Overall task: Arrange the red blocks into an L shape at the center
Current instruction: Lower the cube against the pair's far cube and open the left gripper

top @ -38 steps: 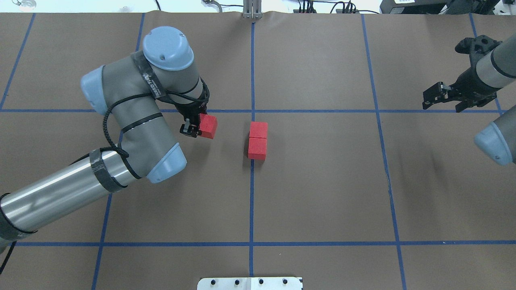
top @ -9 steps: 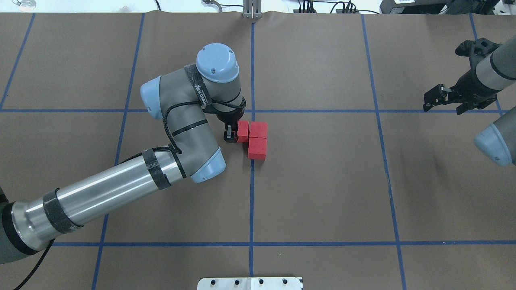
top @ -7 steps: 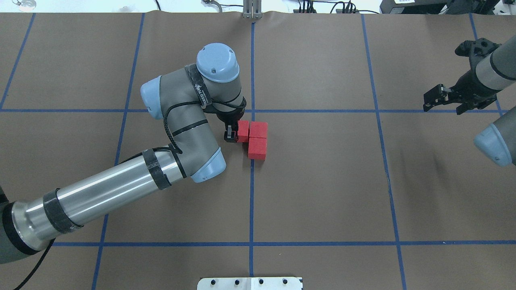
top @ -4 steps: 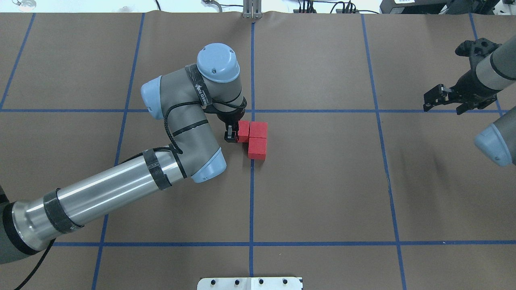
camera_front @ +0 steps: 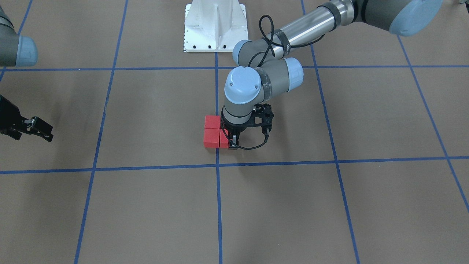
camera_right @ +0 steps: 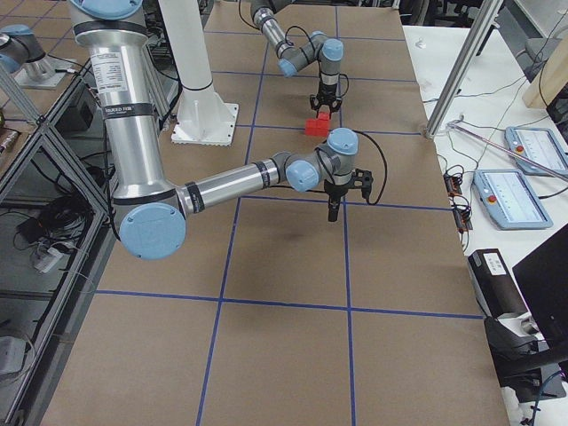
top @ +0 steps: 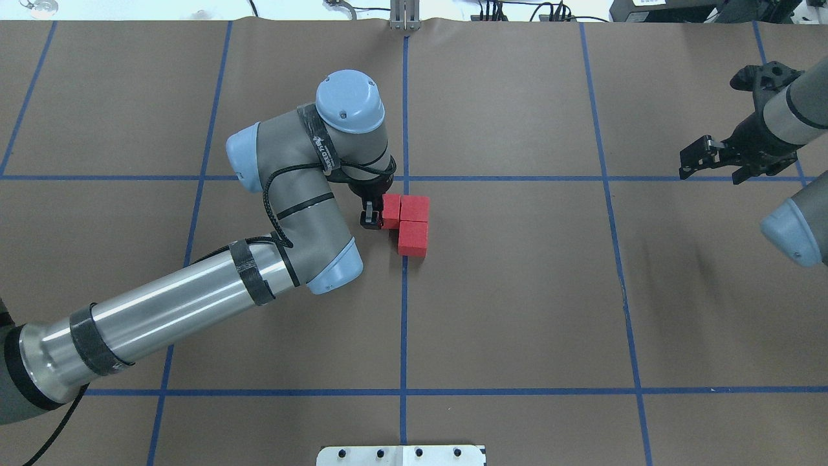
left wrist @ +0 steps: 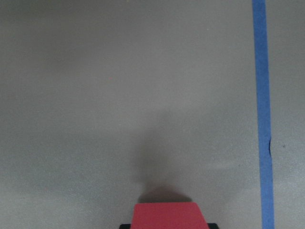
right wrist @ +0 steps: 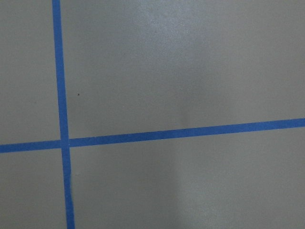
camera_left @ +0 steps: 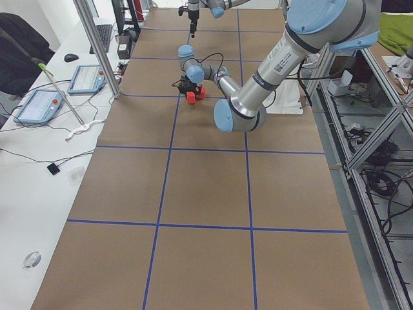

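The left gripper (top: 381,215) has brought the third red block (top: 391,211) flush beside the pair (top: 413,223) on the center line (top: 403,310), and still pinches it. The L looks complete. The right gripper (top: 708,158) idles well apart, its jaws spread.

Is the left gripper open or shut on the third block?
Shut, it seems: overhead, the left gripper has a finger flush against the block, and the wrist view shows the block right at its tips.

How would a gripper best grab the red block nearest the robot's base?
The nearest red block: come straight down, pinching its left and right faces. Both are bare, while its far face sits against the corner block, leaving no room for a finger.
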